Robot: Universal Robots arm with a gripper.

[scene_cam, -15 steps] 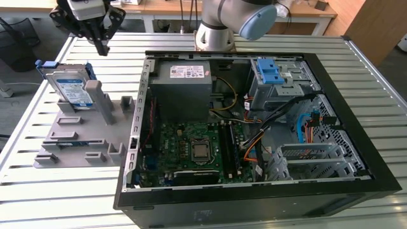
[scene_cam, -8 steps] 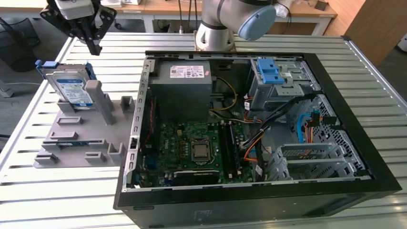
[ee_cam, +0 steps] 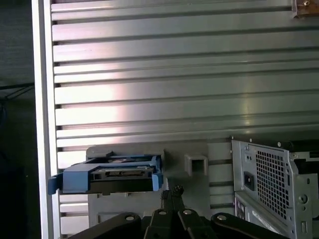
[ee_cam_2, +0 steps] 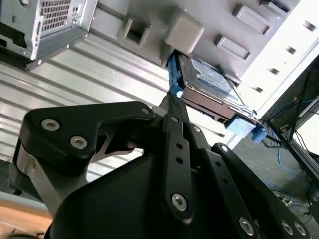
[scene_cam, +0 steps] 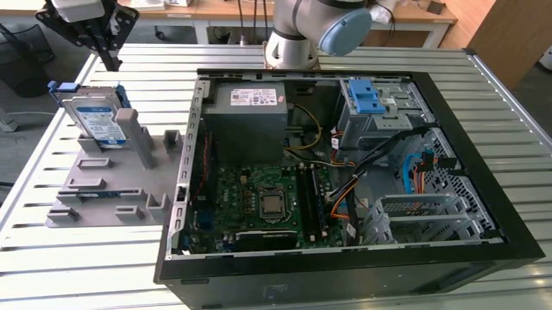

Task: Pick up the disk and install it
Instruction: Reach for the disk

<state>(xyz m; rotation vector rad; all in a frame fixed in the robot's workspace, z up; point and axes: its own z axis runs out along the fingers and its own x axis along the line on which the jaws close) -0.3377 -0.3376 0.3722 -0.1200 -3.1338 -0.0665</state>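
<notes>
The gripper [scene_cam: 113,64] hangs with its fingers [ee_cam_2: 174,129] pressed together, holding nothing. Just below the fingertips, and apart from them in the exterior view, the disk [scene_cam: 97,119] stands tilted on edge in a grey holder [scene_cam: 103,187]. It is a flat silver drive with a white-and-blue label, framed by a blue plastic carrier, and the open computer case [scene_cam: 345,284] lies to the right of it.
</notes>
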